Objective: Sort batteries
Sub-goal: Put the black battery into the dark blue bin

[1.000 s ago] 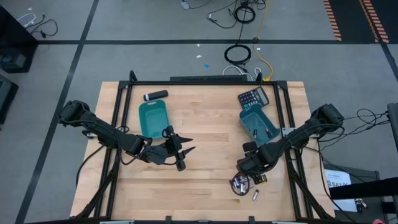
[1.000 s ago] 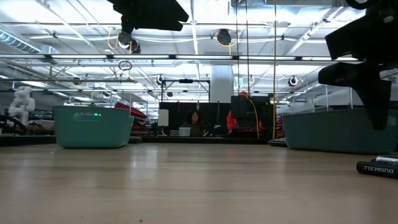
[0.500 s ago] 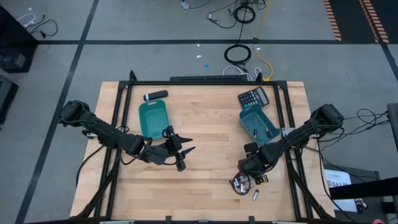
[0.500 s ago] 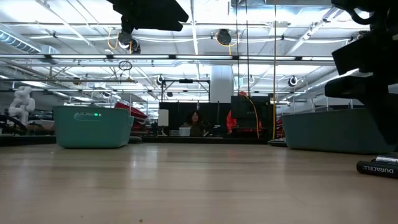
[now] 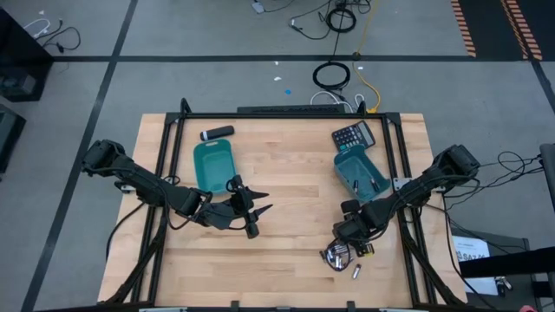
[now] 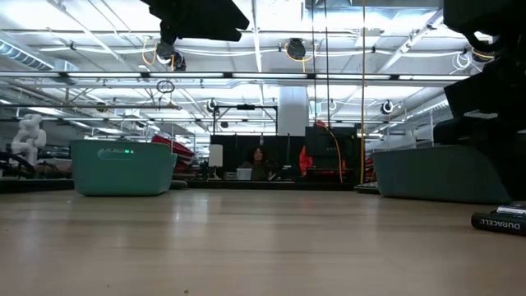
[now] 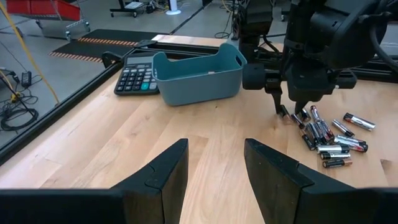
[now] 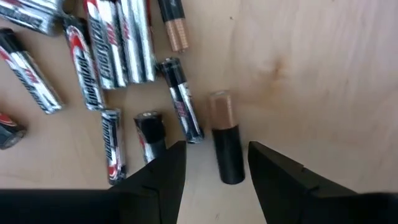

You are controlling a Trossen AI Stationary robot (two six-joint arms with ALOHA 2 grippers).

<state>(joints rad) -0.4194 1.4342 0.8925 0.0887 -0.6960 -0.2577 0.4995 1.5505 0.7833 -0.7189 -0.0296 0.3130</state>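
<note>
Several batteries [image 5: 340,256] lie in a loose heap on the wooden table near its front right; they also show in the left wrist view [image 7: 326,140] and the right wrist view [image 8: 112,56]. My right gripper [image 5: 343,236] points down just above the heap, open. A black-and-copper battery [image 8: 225,146] lies flat between its fingers with a gap on each side. My left gripper [image 5: 251,212] hovers open over the table's middle left, holding nothing [image 7: 214,171]. One black battery [image 6: 497,222] lies on its side at the low view's right.
Two teal bins stand on the table, one at the back left [image 5: 212,165] and one at the back right [image 5: 360,173]. A dark calculator [image 5: 353,136] lies behind the right bin. A black cylinder with a white tip [image 5: 217,133] lies behind the left bin. Bare wood spans the table's middle.
My right gripper has sunk toward the battery heap, still pointing down with its fingers as far apart as before. The batteries have not moved.
</note>
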